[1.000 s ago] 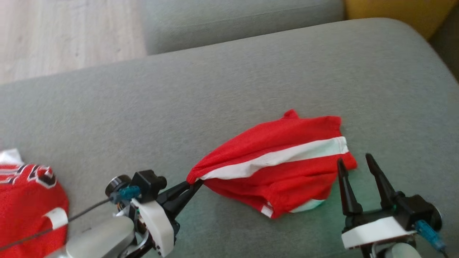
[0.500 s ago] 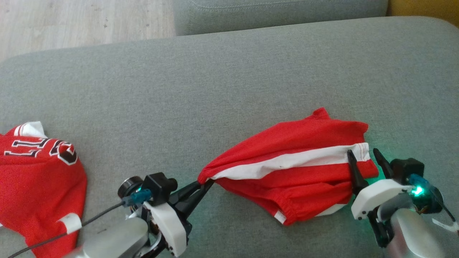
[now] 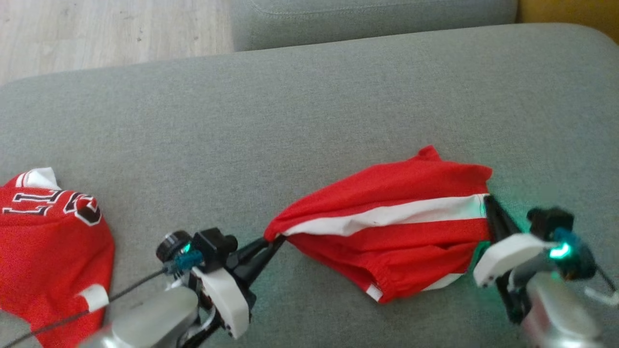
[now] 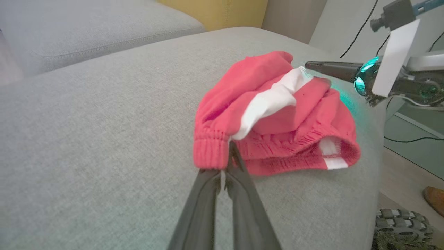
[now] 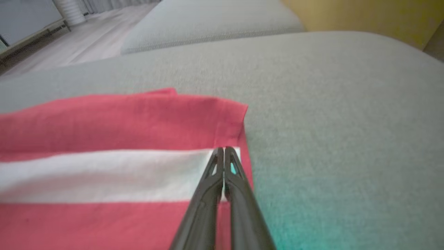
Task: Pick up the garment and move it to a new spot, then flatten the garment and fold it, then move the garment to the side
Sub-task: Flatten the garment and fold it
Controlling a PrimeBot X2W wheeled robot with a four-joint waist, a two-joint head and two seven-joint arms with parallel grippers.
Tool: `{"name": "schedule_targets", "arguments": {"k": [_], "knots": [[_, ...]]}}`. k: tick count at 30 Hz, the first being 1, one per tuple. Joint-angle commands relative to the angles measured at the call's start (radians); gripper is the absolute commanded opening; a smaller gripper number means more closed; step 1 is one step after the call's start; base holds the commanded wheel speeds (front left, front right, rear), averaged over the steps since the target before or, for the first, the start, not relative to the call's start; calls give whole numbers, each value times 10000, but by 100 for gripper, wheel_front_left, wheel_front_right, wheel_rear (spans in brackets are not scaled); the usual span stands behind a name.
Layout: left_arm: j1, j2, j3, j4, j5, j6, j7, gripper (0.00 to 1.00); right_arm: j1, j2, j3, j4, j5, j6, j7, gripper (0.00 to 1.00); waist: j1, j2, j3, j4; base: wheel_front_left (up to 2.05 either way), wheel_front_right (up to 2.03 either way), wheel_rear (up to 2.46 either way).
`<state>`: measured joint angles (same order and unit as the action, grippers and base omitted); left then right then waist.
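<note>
The garment [image 3: 48, 241], a red jersey with white-outlined black lettering, lies crumpled at the sofa's left edge, away from both grippers. Red shorts [image 3: 387, 232] with a white side stripe lie between my grippers on the cushion. My left gripper [image 3: 275, 240] is shut on the elastic waistband corner [image 4: 211, 152], as the left wrist view shows. My right gripper [image 3: 487, 199] is shut and empty at the shorts' right hem, over the white stripe [image 5: 138, 173]. The right wrist view has its fingertips [image 5: 223, 151] pressed together there. In the left wrist view the right gripper [image 4: 308, 65] reaches in from the right.
A grey sofa cushion [image 3: 309, 121] carries everything. A second grey cushion [image 3: 372, 19] lies beyond it, with pale wood floor [image 3: 96, 29] at the upper left. A yellow cushion [image 3: 570, 12] sits at the upper right. The cushion's edge drops off to the right [image 4: 378, 166].
My right gripper, open beside the shorts a second ago, moved down to the right hem and closed over the white stripe. The left gripper kept its hold. The head camera shifted.
</note>
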<state>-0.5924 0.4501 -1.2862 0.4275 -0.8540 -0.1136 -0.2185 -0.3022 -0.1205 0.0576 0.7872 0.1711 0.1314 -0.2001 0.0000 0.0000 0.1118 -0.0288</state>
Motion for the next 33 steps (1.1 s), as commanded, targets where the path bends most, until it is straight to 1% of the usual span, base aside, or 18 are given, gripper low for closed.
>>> {"name": "schedule_targets", "arguments": {"k": [1, 3, 6, 7, 8, 9, 13, 20, 21, 22, 23, 24, 25, 27, 28, 29, 33], "knots": [[-752, 258, 518, -75, 164, 42, -135, 0, -677, -246, 267, -376, 136, -7, -175, 0, 0, 0, 64, -72, 0, 0, 0], [-1086, 337, 556, -8, 304, 35, -114, 0, -915, -369, 395, -423, 244, -7, -164, 0, 0, 0, 116, -176, 0, 0, 0], [-1433, 366, 580, -26, 373, 14, -5, 0, -1110, -426, 771, -381, 725, -7, 300, 0, 0, 0, 269, -271, 0, 0, 0], [-1485, 374, 568, -28, 394, 6, 24, 0, -1119, -465, 880, -361, 893, -7, 444, 2, 0, 0, 300, -291, 0, 0, 0], [-1501, 387, 553, -27, 407, -1, 41, 0, -1102, -500, 994, -327, 1033, -7, 587, 64, 0, 0, 324, -315, 0, 0, 0], [-1483, 401, 539, -17, 407, -7, 45, 0, -1065, -533, 1110, -289, 1151, -7, 714, 100, 0, 0, 341, -331, 0, 0, 0], [-1314, 475, 478, 73, 402, -25, 30, 0, -793, -578, 1432, -148, 1567, -7, 1041, 100, 0, 0, 335, -352, 0, 0, 0], [-1200, 521, 474, 153, 364, -29, -36, 0, -281, -593, 1855, -192, 1910, -7, 1158, 100, 0, 0, 231, -297, 0, 0, 0], [-1174, 532, 472, 163, 373, -3, -58, 0, -187, -648, 1961, -234, 1927, -7, 1085, 85, 0, 0, 227, -279, 0, 0, 0], [-1163, 542, 470, 169, 383, 16, -65, 0, -165, -674, 2003, -252, 1911, -7, 1044, 78, 0, 0, 236, -272, 0, 0, 0], [-1154, 555, 467, 176, 395, 28, -73, 0, -159, -691, 2043, -277, 1891, -7, 995, 74, 0, 0, 249, -266, 0, 0, 0], [-1151, 569, 465, 182, 403, 38, -79, 0, -171, -714, 2079, -309, 1856, -7, 937, 51, 0, 0, 277, -261, 0, 0, 0], [-1151, 588, 466, 202, 408, 48, -86, 0, -195, -752, 2086, -329, 1795, -7, 877, 39, 0, 0, 301, -258, 0, 0, 0], [-1168, 613, 463, 234, 435, 59, -98, 0, -255, -800, 2077, -360, 1676, -7, 785, 34, 0, 0, 346, -247, 0, 0, 0], [-1180, 618, 466, 244, 442, 62, -105, 0, -282, -804, 2082, -386, 1658, -7, 758, 6, 0, 0, 364, -242, 0, 0, 0], [-1196, 620, 473, 256, 439, 61, -112, 0, -305, -815, 2079, -408, 1650, -7, 751, 0, 0, 0, 377, -234, 0, 0, 0], [-1304, 622, 501, 331, 480, 60, -153, 0, -446, -974, 2012, -548, 1516, -7, 664, 0, 0, 0, 400, -222, 0, 0, 0]]}}
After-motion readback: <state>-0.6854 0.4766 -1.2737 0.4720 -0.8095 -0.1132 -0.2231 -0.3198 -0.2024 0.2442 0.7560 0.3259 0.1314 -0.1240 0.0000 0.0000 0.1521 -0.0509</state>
